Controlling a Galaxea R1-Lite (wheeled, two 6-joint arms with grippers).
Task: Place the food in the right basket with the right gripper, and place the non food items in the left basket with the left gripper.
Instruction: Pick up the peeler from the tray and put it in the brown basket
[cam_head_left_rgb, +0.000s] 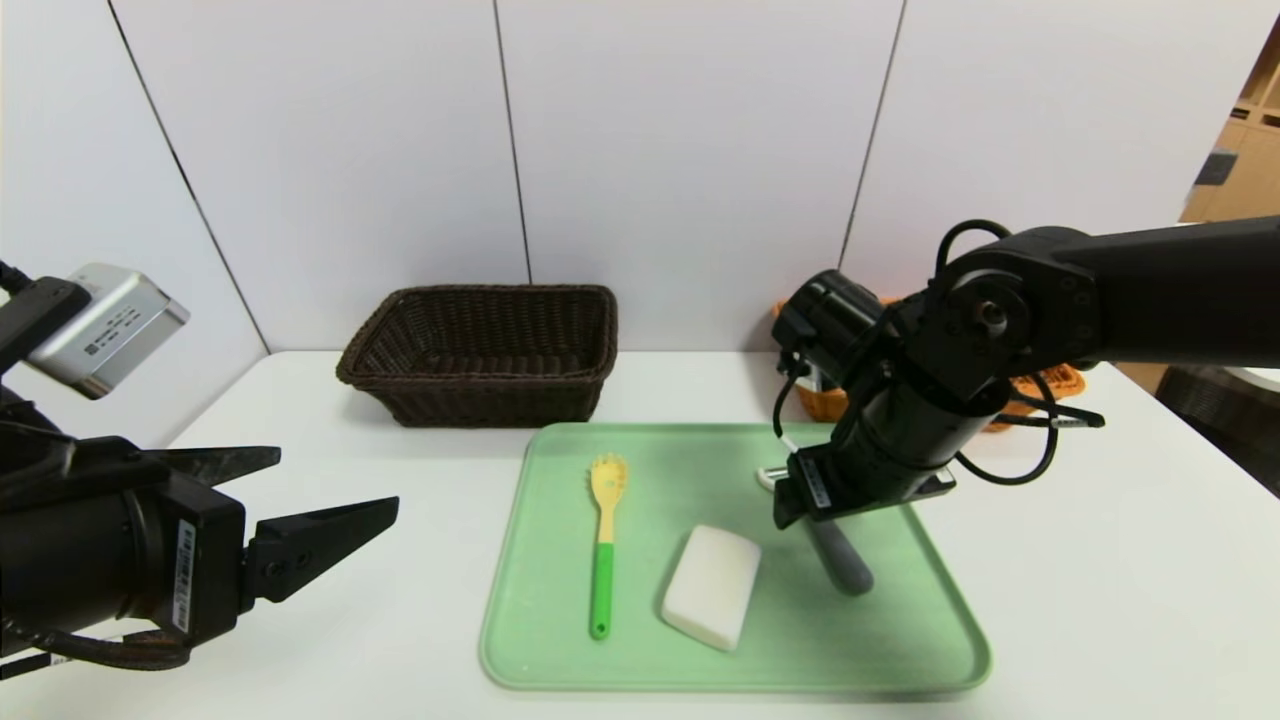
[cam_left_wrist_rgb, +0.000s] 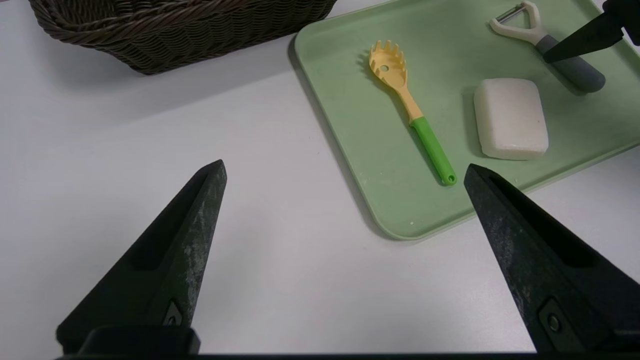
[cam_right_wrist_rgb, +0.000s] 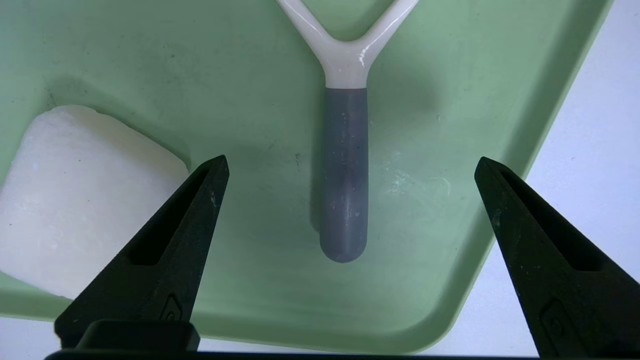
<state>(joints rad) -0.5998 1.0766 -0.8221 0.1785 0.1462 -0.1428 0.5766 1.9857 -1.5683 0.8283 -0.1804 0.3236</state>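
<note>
A pale green tray (cam_head_left_rgb: 900, 640) holds a yellow and green pasta spoon (cam_head_left_rgb: 604, 545), a white food block (cam_head_left_rgb: 712, 585) and a peeler (cam_head_left_rgb: 845, 565) with a grey handle. My right gripper (cam_right_wrist_rgb: 351, 159) hangs open just above the peeler's handle (cam_right_wrist_rgb: 344, 175), one finger on each side and neither touching it; the white block (cam_right_wrist_rgb: 75, 200) lies beside one finger. My left gripper (cam_head_left_rgb: 338, 482) is open and empty above bare table, left of the tray. The left basket (cam_head_left_rgb: 480, 395) is dark brown wicker. The right basket (cam_head_left_rgb: 822, 402) is orange and mostly hidden behind my right arm.
From the left wrist I see the spoon (cam_left_wrist_rgb: 410, 107), the block (cam_left_wrist_rgb: 510, 117), the peeler (cam_left_wrist_rgb: 570, 65) and the brown basket's wall (cam_left_wrist_rgb: 175, 30). A white wall stands close behind the baskets. Bare white table surrounds the tray (cam_left_wrist_rgb: 350, 100).
</note>
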